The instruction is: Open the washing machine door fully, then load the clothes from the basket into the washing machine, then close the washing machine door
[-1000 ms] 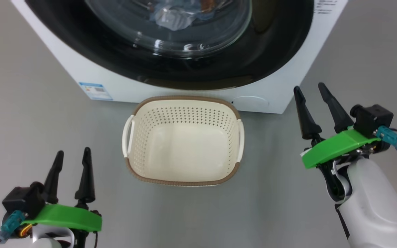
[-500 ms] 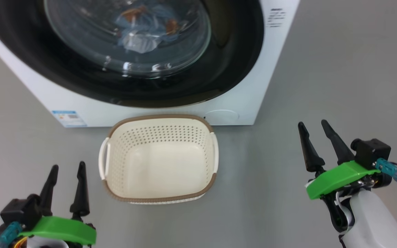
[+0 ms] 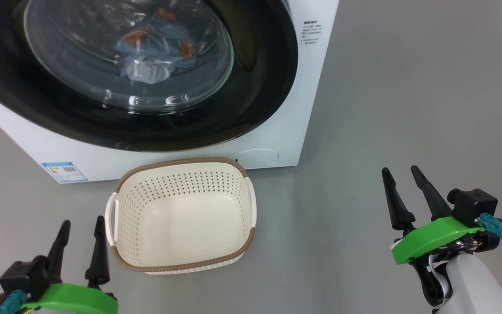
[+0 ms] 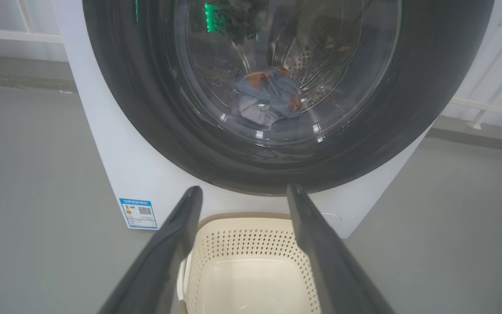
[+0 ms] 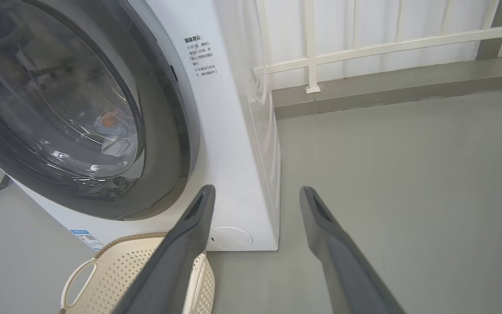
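Observation:
The washing machine (image 3: 277, 131) stands at the top left with its door (image 3: 251, 87) shut. Through the glass the clothes (image 3: 155, 48) lie in the drum, light blue with orange-brown prints; the left wrist view shows the clothes (image 4: 266, 93) too. On the floor in front, the cream basket (image 3: 181, 162) holds nothing. My left gripper (image 3: 82, 221) is open just left of the basket, pointing at the door (image 4: 146, 131). To the right of the machine, well away from the basket, my right gripper (image 3: 399, 169) is open and holds nothing.
A blue label sticker (image 3: 64, 172) and a round cover (image 3: 256, 157) sit low on the machine's front. Grey floor (image 3: 408, 87) stretches to the right of the machine. A white railing (image 5: 364, 48) on a low kerb runs behind it.
The head camera has turned, so machine and basket now sit further left and lower in the picture. Both grippers sit lower in the picture, still open. The door stays shut.

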You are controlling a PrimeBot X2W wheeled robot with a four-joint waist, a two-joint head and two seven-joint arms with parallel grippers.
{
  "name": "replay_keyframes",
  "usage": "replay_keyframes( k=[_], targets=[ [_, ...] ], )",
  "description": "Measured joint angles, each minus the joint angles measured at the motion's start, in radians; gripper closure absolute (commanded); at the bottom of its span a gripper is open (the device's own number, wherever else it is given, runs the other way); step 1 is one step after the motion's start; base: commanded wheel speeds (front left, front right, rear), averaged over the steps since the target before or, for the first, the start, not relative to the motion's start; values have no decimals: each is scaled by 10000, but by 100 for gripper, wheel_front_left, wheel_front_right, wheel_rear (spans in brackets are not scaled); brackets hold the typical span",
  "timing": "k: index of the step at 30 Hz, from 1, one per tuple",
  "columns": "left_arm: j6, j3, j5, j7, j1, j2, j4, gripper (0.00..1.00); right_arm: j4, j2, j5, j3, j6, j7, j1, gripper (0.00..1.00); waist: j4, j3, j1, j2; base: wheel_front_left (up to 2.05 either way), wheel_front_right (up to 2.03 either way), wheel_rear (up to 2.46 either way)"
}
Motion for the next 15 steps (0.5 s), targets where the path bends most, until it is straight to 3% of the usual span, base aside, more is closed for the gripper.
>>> replay_keyframes(
  k=[15],
  targets=[
    [0,90,351,0,210,15,148,0,-73,12,0,-178,0,0,349,0,-111,-170,0,0,0,0,0]
  ],
)
